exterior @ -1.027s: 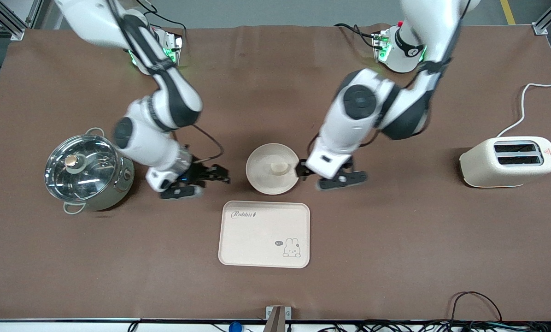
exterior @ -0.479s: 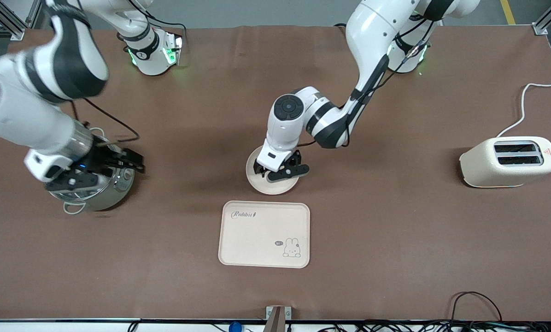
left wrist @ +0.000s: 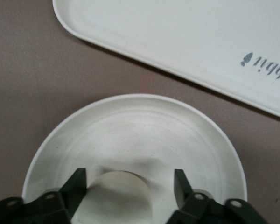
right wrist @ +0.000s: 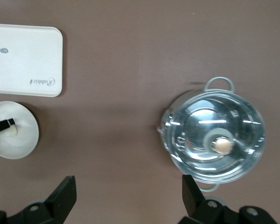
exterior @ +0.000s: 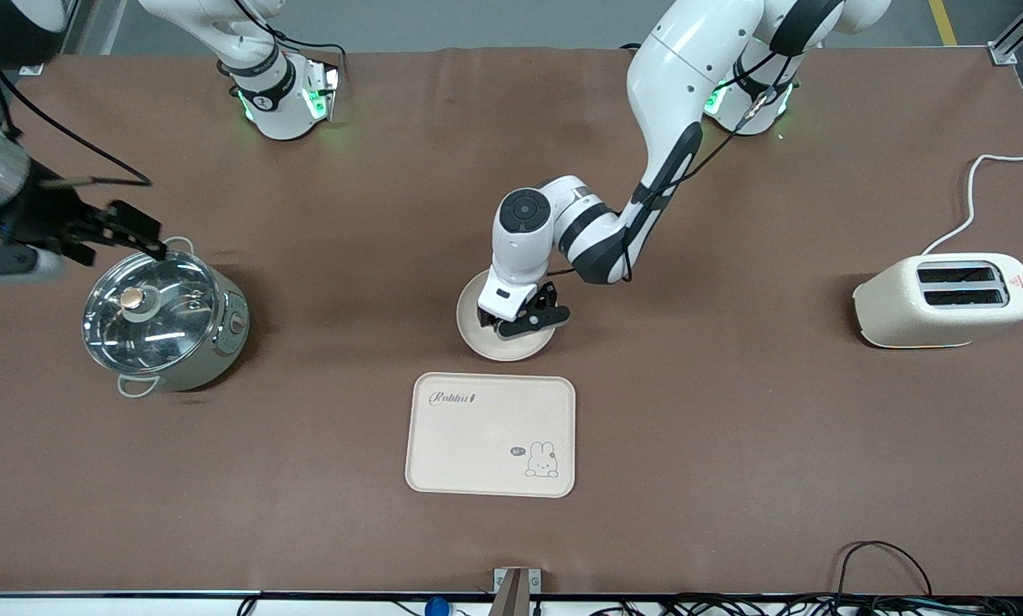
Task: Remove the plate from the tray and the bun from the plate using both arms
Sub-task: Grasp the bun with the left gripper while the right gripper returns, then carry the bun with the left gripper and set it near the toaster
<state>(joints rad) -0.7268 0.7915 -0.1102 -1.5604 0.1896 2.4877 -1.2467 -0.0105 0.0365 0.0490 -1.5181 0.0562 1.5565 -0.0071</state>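
Note:
The round cream plate [exterior: 477,332] lies mid-table, farther from the front camera than the tray. My left gripper [exterior: 511,319] is down over the plate and hides the bun in the front view. In the left wrist view the pale bun [left wrist: 117,196] sits on the plate [left wrist: 144,130] between my left gripper's [left wrist: 129,186] open fingers, one finger close to it, the other apart. My right gripper [exterior: 148,233] is open and empty, raised over the table beside the pot at the right arm's end. It shows in the right wrist view [right wrist: 129,196].
A steel pot with a glass lid [exterior: 161,321] stands at the right arm's end, and shows in the right wrist view [right wrist: 214,140]. The rabbit tray [exterior: 490,432] lies nearer the front camera than the plate. A cream toaster [exterior: 943,299] with its cord stands at the left arm's end.
My left gripper moved from beside the plate to over it and came down around the bun. My right arm swung away from the plate, past the pot, and rose.

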